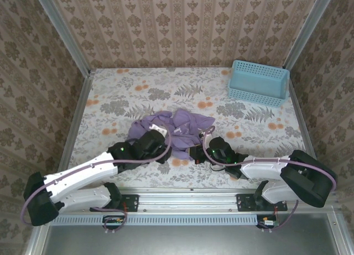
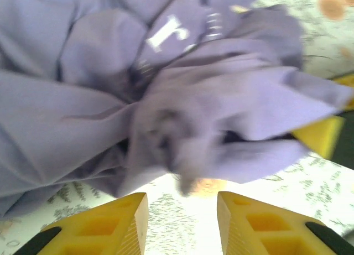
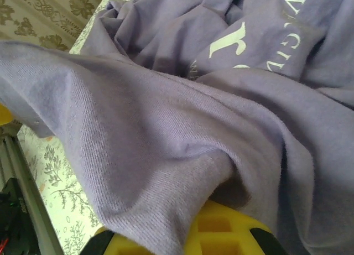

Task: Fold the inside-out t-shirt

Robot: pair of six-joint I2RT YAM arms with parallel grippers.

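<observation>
On the flowered table (image 1: pixel 138 89), 1 inside-out t-shirt (image 1: pixel 180 128) lies crumpled at the near middle. Its long axis runs left to right, and 1 blue basket (image 1: pixel 259 83) sits well apart at the far right. Of 2 grippers, the right gripper (image 1: pixel 202 150) is clamped on the shirt's near edge, and the left gripper (image 2: pixel 182 202) stands partly open and empty, just short of the cloth.

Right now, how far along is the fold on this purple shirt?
Nothing looks folded: the t-shirt lies bunched in a heap, lettering partly showing. In hand: the right gripper, jaws shut, seems to pinch cloth; the left gripper, jaws apart, holds nothing. Left: spreading it flat, then every fold.
</observation>
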